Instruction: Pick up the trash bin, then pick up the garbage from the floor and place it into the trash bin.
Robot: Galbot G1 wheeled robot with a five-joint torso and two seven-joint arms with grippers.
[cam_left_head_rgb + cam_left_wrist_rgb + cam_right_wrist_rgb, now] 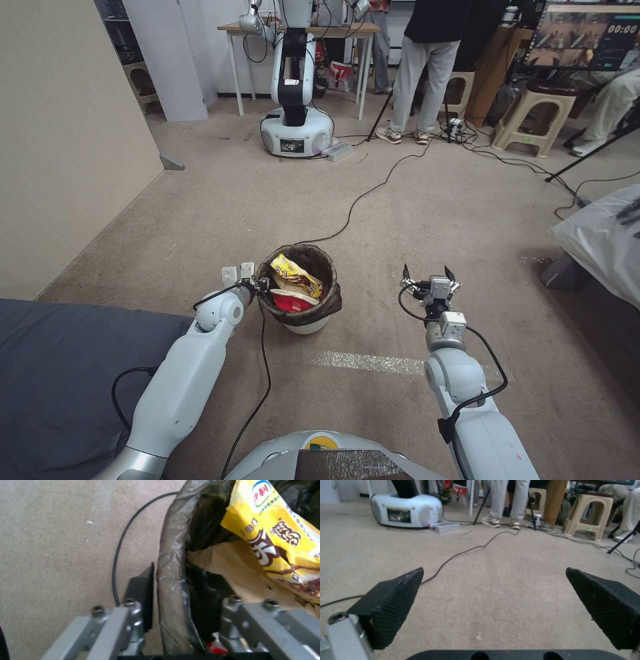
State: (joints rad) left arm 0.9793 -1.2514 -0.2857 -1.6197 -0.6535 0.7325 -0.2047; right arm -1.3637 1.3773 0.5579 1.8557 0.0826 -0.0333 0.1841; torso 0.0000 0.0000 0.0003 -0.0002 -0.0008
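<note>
Left gripper [261, 285] clamped on bag-lined rim of white trash bin [307, 325], stuffed with yellow wrapper [295, 273], red cup [293, 303]. Right gripper [427, 276] spread wide over carpet [413, 220].

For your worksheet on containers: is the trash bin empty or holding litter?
Holding litter: the trash bin contains a yellow wrapper and a red-and-white cup.

Beige carpet [433, 220], tan wall [60, 133]

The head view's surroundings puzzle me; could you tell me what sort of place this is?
Probably a robotics lab or test room staged as living space: a second robot stands by a table, a monitor sits at the far right, and cables trail across the carpet. The left gripper holds the trash bin.
</note>
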